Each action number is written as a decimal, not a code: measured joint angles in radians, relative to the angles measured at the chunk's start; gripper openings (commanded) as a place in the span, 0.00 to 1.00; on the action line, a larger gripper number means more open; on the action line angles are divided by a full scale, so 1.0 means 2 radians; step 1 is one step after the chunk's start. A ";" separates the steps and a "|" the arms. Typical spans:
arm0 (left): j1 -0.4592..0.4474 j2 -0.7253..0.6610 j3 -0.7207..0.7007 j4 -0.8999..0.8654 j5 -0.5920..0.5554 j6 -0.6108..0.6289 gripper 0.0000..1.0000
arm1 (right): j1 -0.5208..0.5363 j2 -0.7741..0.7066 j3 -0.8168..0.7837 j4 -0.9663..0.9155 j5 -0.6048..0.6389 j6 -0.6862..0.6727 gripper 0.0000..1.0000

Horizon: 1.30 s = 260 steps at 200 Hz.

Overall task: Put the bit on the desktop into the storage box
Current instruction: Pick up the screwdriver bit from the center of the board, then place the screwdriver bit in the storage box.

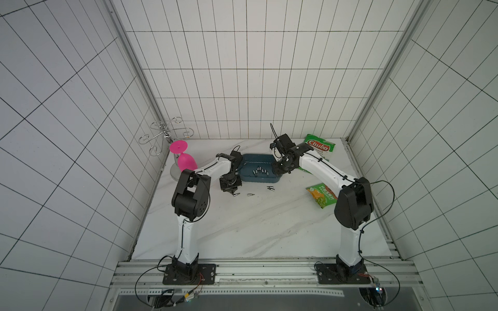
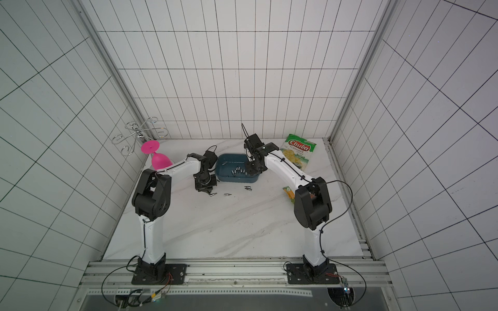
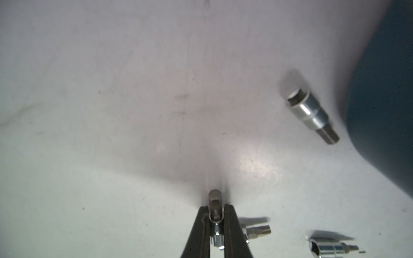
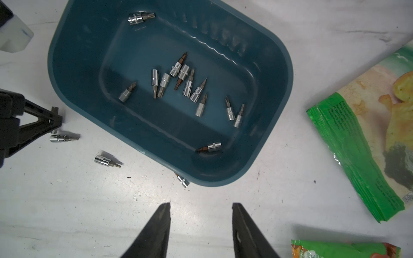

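We see the left gripper (image 3: 216, 207) pinching one bit (image 3: 214, 197) (storage box (image 1: 256, 161) at its two o'clock in a top view), the right gripper (image 4: 201, 205) spread and empty.

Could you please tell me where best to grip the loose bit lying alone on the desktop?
I'd grip the bit across its thick chrome barrel, straight down from above, jaws square to its length. It lies flat on the desktop, free on both sides; the tip is thinner.
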State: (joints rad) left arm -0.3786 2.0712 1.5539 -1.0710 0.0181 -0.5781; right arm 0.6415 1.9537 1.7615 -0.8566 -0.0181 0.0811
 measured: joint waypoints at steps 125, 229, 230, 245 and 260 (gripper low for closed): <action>-0.009 0.017 0.278 -0.094 0.014 0.019 0.00 | 0.000 -0.121 -0.155 0.043 0.013 0.036 0.51; -0.037 0.181 0.387 -0.054 0.080 0.014 0.00 | 0.000 -0.182 -0.231 0.049 0.019 0.064 0.51; -0.037 0.182 0.387 -0.054 0.080 0.014 0.00 | 0.000 -0.182 -0.231 0.049 0.019 0.064 0.51; -0.036 0.188 0.388 -0.047 0.081 0.010 0.00 | 0.000 -0.182 -0.233 0.048 0.019 0.066 0.52; -0.036 0.192 0.388 -0.040 0.081 0.006 0.00 | 0.000 -0.182 -0.233 0.049 0.019 0.067 0.52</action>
State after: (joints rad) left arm -0.4500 2.4554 2.3291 -1.1503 0.1810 -0.5655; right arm 0.6422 1.5902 1.2957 -0.7589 0.0189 0.2150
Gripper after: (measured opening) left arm 0.119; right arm 0.515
